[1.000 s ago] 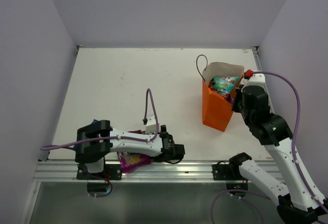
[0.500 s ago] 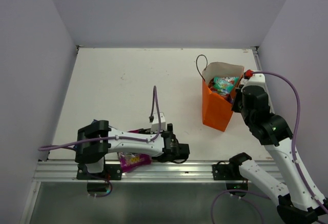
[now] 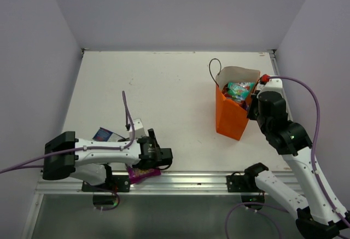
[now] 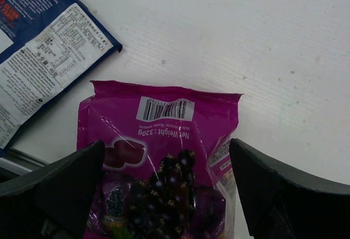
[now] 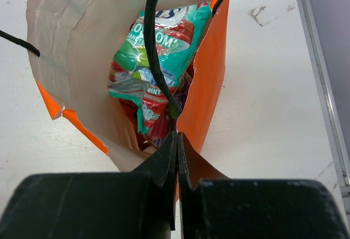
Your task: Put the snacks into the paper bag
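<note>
At the near edge of the desk the left end effector hangs spread wide over the shiny purple grape-picture packet, a flat blue-and-white packet beside it, and farther back the right end effector pinches the rim of the upright orange paper bag holding a teal-pink packet.

The left arm stretches low along the near edge, wrist tipped down, left gripper gaping wide. The right arm stands folded, right gripper pinched flat (fingers flush together) on the paper bag rim.
</note>
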You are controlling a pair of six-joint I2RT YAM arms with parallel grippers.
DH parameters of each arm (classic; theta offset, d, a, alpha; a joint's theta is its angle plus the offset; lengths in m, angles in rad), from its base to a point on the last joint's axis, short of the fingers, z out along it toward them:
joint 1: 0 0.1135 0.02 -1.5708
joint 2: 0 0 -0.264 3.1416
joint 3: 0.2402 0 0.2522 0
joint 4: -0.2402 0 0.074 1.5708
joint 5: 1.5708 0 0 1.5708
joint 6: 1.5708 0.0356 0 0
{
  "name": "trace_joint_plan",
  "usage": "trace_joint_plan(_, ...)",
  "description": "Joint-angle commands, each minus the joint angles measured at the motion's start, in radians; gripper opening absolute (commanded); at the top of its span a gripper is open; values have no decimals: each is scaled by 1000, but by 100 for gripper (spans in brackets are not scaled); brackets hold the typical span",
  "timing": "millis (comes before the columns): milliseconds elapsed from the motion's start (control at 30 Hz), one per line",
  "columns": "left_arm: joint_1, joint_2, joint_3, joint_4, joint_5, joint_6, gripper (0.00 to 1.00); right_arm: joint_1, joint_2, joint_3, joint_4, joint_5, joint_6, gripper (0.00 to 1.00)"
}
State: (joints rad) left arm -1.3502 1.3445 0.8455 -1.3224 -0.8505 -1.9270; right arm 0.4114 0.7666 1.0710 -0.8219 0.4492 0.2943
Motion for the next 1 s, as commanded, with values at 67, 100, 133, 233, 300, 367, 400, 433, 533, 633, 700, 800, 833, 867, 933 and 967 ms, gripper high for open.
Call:
trace_joint_plan(67,-15,146,29,6,13,-52,100,3,5,-5,37,-12,-12,0)
trace_joint_plan(100,-18,180,36,11,19,-52,100,3,5,-3,36,-12,-12,0)
trace_joint_plan(133,-18,194,35,14,25,-52,100,3,3,-3,38,-10,-12,0)
trace_joint_plan(233,-18,216,3,72,47,-24,95,4,-1,-3,36,-10,-12,0)
trace_joint_plan(300,-18,217,-26,118,60,-7,73,4,0,-3,35,-10,-11,0)
trace_joint_plan(367,-20,222,-28,120,53,-7,1,4,2,-3,36,-12,-12,0)
trace_joint_plan(400,-18,232,-8,102,42,-9,0,4,0,-3,35,-10,-11,0)
trace_joint_plan(433,-20,240,9,91,28,0,0,4,2,-3,36,-10,-11,0)
trace_joint_plan(533,-20,303,145,5,-53,49,0,4,3,-3,38,-12,-12,0)
trace_joint_plan(633,-20,343,340,6,-203,213,0,4,0,-5,36,-12,-12,0)
trace_joint_plan(700,-18,361,537,6,-341,348,0,4,-1,-5,37,-14,-12,0)
trace_joint_plan(800,-21,387,817,38,-525,544,0,4,2,-5,38,-14,-12,0)
trace_joint_plan(833,-26,392,877,70,-571,609,0,4,3,-5,38,-15,-12,0)
trace_joint_plan(867,-30,389,959,131,-654,700,0,6,3,-6,37,-17,-12,0)
trace_joint_plan(933,-30,364,988,480,-714,1082,0,6,3,-5,38,-18,-12,0)
trace_joint_plan(967,-21,323,966,643,-690,1237,0,6,3,-5,40,-18,-12,0)
